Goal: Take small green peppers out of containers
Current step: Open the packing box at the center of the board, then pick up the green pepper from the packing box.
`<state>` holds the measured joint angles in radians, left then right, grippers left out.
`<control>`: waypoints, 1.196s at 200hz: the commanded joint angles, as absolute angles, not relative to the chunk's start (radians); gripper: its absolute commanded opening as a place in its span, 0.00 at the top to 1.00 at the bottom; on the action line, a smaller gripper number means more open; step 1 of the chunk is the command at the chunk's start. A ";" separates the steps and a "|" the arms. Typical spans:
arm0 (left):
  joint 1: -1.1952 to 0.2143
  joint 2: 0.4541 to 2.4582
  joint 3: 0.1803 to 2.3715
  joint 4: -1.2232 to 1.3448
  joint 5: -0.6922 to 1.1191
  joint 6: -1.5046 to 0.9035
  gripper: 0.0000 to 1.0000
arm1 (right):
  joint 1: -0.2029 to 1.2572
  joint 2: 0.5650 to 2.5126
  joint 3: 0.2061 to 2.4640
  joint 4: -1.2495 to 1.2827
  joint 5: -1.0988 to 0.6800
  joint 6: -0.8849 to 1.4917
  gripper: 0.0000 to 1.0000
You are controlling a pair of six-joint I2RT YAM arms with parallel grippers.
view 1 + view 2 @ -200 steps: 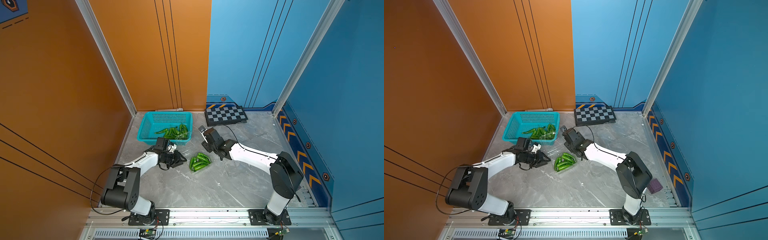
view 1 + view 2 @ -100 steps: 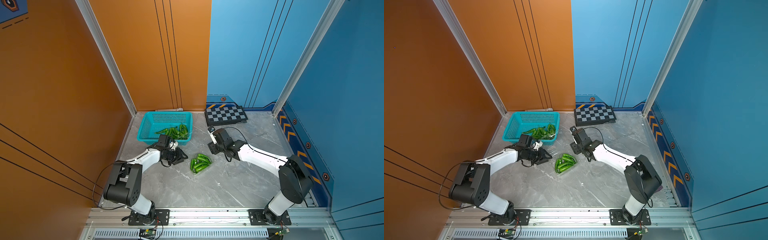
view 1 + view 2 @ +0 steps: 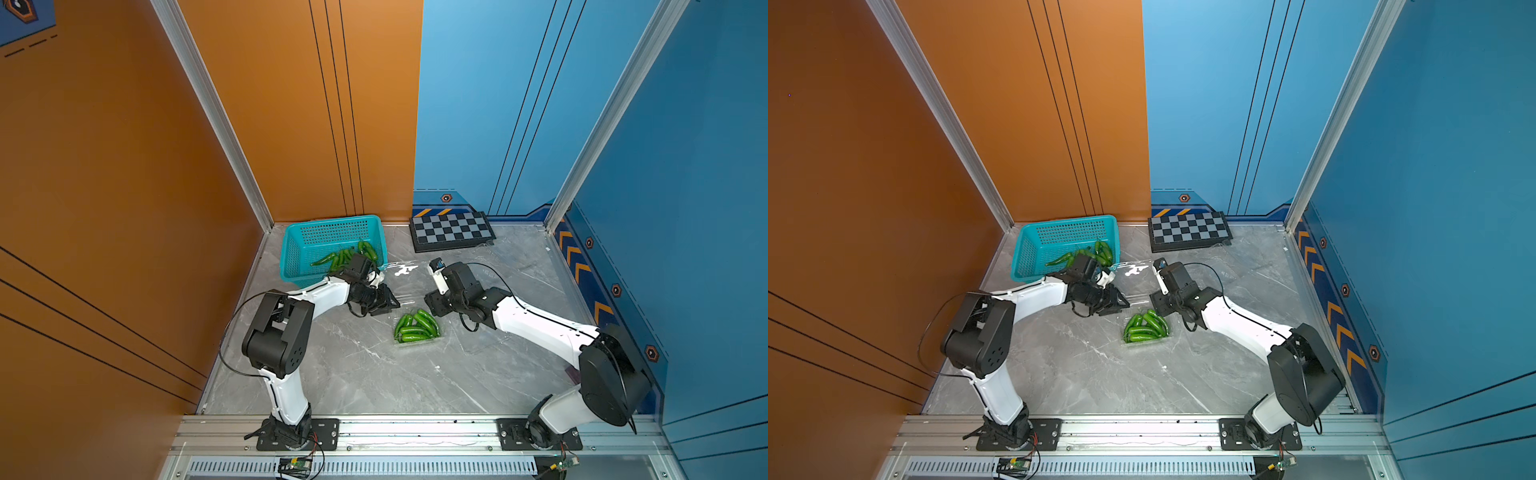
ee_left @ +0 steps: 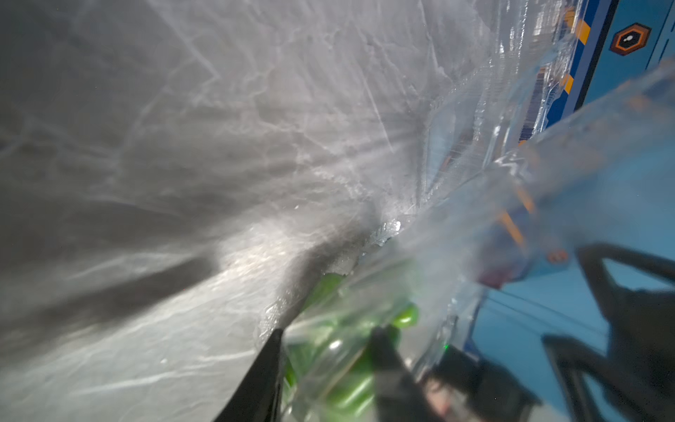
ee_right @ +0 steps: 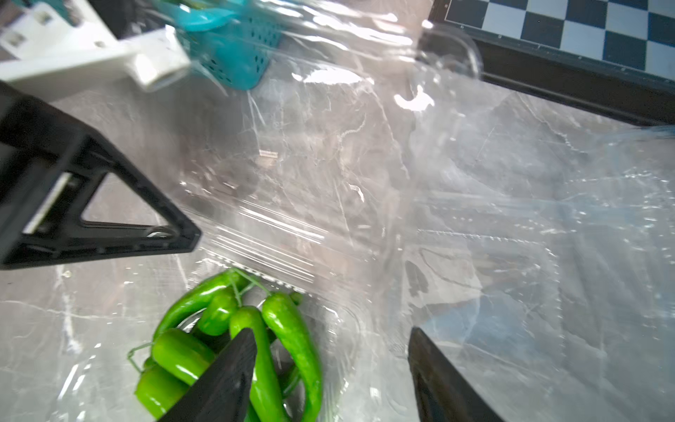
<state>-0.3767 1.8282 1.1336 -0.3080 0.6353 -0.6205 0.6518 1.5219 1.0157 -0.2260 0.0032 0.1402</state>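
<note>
The left gripper (image 4: 327,333) has its jaws partly apart with clear plastic between them; whether they clamp it I cannot tell. The right gripper (image 5: 330,330) has its jaws spread wide with nothing between them, at the upper right corner of the clear box (image 3: 417,343). That box sits in the lower middle of both top views, between the two grippers. Its lid (image 5: 292,197) lies open and a heap of green peppers (image 3: 415,326) is inside. More peppers (image 3: 340,255) lie in the teal basket (image 3: 332,232), at the upper left of the grey table (image 3: 374,374), left of a checkerboard (image 3: 451,230).
</note>
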 commanded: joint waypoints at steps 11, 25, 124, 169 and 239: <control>-0.352 1.769 1.119 -0.379 0.602 -0.598 0.57 | 0.665 1.539 1.029 -0.288 -0.041 0.177 0.32; -0.330 1.721 1.082 -0.387 0.603 -0.595 0.57 | 0.667 1.557 1.034 -0.287 -0.044 0.184 0.32; -0.264 1.514 0.928 -0.423 0.574 -0.578 0.54 | 0.740 1.617 1.059 -0.298 -0.051 0.213 0.43; -0.252 1.480 0.910 -0.422 0.544 -0.581 0.53 | 0.763 1.624 1.055 -0.321 -0.046 0.214 0.51; -0.233 1.456 0.892 -0.422 0.540 -0.581 0.49 | 0.761 1.692 1.063 -0.316 -0.054 0.206 0.57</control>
